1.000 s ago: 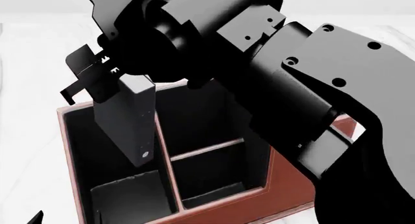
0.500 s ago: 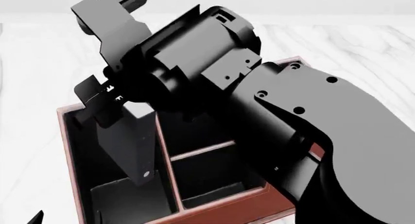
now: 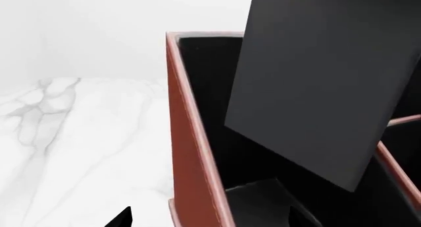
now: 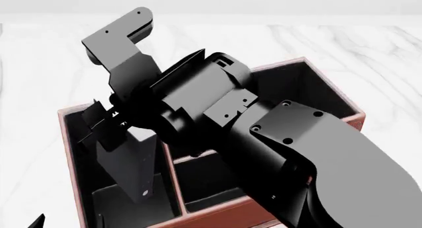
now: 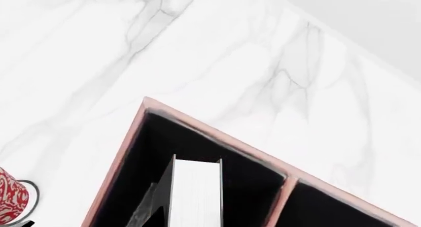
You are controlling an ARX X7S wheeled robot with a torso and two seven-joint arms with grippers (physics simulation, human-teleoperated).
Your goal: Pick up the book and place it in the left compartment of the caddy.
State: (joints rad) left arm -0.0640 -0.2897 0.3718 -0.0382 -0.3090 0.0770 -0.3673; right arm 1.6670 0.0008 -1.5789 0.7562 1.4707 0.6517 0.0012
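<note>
The black book (image 4: 128,168) hangs upright and slightly tilted inside the left compartment (image 4: 108,210) of the reddish-brown caddy (image 4: 66,139). Its lower end is close above the black floor. My right gripper (image 4: 108,131) is shut on the book's top end, just above the caddy's rim. In the right wrist view the book's white page edges (image 5: 196,192) point down into the left compartment (image 5: 174,138), between the right gripper (image 5: 196,221) jaws. My left gripper (image 3: 210,222) is open beside the caddy (image 3: 191,153), facing the book's black cover (image 3: 316,89). Both left fingertips show in the head view.
My right arm (image 4: 297,154) lies across the caddy's middle section (image 4: 204,176) and hides part of it. The taller end section (image 4: 297,89) stands at the far right. A red patterned mug (image 5: 8,202) sits on the white marble table (image 4: 39,65) near the caddy.
My right arm has come down and carried the book deeper into the left compartment. More of the caddy's tall end section now shows behind the arm.
</note>
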